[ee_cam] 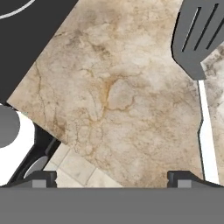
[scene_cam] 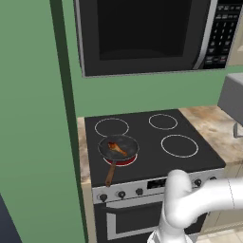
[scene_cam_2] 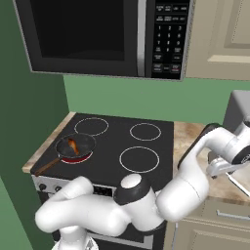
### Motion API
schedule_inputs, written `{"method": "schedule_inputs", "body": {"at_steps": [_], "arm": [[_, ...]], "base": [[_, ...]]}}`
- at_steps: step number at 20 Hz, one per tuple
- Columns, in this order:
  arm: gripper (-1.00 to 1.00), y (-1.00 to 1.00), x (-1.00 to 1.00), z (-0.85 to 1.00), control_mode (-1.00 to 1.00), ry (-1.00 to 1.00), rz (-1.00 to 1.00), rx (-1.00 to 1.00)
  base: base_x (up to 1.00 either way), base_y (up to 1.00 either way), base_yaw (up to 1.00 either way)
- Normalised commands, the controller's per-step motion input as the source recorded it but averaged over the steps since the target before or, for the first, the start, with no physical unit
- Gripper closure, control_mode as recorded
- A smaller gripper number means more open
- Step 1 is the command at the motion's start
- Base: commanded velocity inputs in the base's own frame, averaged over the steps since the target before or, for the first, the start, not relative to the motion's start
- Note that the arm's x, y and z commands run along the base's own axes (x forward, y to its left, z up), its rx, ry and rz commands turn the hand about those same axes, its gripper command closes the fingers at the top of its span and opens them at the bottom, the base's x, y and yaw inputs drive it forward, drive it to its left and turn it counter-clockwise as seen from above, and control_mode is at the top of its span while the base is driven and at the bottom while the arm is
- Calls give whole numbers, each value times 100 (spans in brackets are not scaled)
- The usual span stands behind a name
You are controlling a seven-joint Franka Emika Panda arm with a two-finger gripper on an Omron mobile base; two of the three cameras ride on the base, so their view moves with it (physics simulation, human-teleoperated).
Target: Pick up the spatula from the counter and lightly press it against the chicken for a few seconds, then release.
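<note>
My white Franka arm with dark joints (scene_cam_2: 185,188) rises from the base and folds low at a rounded elbow (scene_cam: 178,185). From there it swings out to my right, where the forearm climbs to a wrist (scene_cam_2: 229,146) that bends downward. My two-finger gripper (ee_cam: 112,178) faces down. Its small dark finger tips (ee_cam: 39,177) stand far apart, jaws spread wide and gripping nothing.

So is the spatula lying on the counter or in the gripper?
On the counter: the spatula lies flat there, and the open gripper holds nothing.
</note>
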Motion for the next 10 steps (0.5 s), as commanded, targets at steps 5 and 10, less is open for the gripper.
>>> {"method": "schedule_inputs", "body": {"at_steps": [5,10], "arm": [[-100,-22,15,-21,-100,0,0,0],[-100,-26,18,-12,-100,0,1,0]], "base": [[0,0,0],[0,0,0]]}}
